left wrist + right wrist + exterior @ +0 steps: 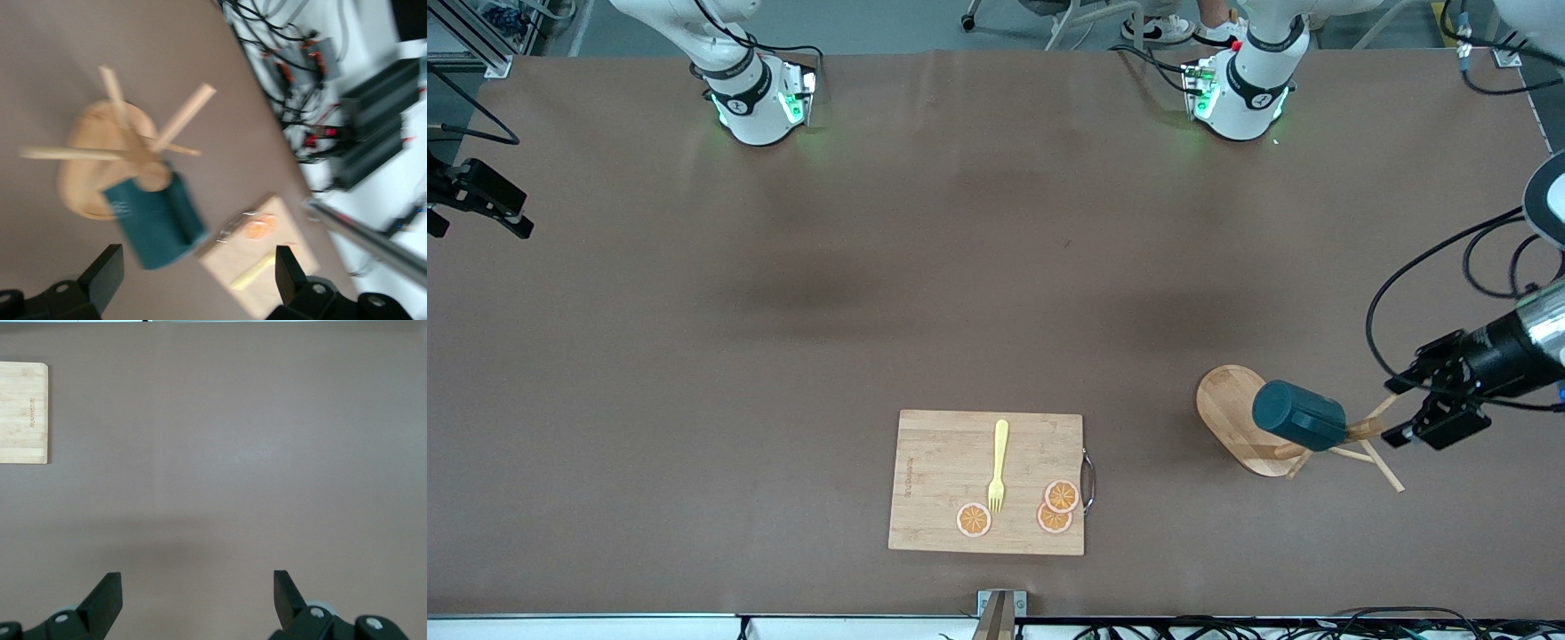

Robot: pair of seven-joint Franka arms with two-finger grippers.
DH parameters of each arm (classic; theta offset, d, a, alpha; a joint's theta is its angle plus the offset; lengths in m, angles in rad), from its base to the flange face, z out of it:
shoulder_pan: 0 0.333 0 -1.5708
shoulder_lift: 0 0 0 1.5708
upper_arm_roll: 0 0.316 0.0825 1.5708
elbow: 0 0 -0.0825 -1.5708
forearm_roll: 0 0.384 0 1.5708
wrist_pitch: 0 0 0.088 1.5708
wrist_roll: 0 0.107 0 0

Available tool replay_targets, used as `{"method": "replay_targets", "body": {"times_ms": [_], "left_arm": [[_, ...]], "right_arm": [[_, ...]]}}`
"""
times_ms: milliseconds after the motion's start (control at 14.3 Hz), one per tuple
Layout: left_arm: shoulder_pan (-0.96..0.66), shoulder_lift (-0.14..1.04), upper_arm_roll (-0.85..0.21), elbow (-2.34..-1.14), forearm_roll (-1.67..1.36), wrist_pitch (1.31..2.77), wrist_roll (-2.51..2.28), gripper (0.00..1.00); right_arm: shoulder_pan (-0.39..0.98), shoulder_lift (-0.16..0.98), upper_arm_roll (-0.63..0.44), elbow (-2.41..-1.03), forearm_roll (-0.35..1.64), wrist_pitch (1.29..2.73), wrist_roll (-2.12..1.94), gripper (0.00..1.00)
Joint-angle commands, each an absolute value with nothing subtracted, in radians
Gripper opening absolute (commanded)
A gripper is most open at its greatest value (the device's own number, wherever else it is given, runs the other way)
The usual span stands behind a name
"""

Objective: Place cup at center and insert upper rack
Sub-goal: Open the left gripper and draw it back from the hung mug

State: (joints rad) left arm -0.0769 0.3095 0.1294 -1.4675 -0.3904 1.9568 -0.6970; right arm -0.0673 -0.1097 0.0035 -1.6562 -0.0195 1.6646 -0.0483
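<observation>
I have the left tool [1416,412] up in the air at the left arm's end of the bench [783,356], over the spot just beside the upper rack [1240,418], its fingers spread wide with nothing between them. In the left wrist view the rack's pole and pegs sit straight ahead of the tool, between its two finger lines, with the cup [157,223] closest to it.

The cup [1298,415] hangs mouth-down and tilted on one of the rack's pegs, its dark teal wall facing up toward the front camera. It looks like glazed ceramic to me: stiff, moderately heavy for its size, slick and breakable if dropped. I judge the best hold to be across the round body with the fingers squeezing the wall on two sides, clear of the small handle, then drawing it off along the peg so it does not jam or tip the stand.

The rack is light wood; the thin pegs seem easy to snap, so I would take it by the thick central pole, not the pegs. Its oval base rests flat on the bench.

The right tool [197,593] waits over bare bench, fingers apart and empty, with a corner of the cutting board [23,413] ahead of it.
</observation>
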Motion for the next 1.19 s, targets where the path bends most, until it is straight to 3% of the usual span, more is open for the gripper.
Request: {"method": "replay_targets", "body": {"times_ms": [0, 349, 1115], "left_arm": [[-0.075, 0.215, 0.100, -1.497, -0.207, 1.834, -0.605, 1.00], [-0.051, 0.126, 0.103, -1.532, -0.117, 1.709, -0.306, 1.00], [-0.028, -0.020, 0.097, -1.578, -0.067, 1.661, 0.021, 1.00]], "right_arm": [[-0.064, -0.120, 0.003, -1.658, -0.018, 1.663, -0.054, 1.00], [-0.064, -0.120, 0.003, -1.658, -0.018, 1.661, -0.054, 1.00], [-0.064, -0.120, 0.003, -1.658, -0.018, 1.661, -0.054, 1.00]]}}
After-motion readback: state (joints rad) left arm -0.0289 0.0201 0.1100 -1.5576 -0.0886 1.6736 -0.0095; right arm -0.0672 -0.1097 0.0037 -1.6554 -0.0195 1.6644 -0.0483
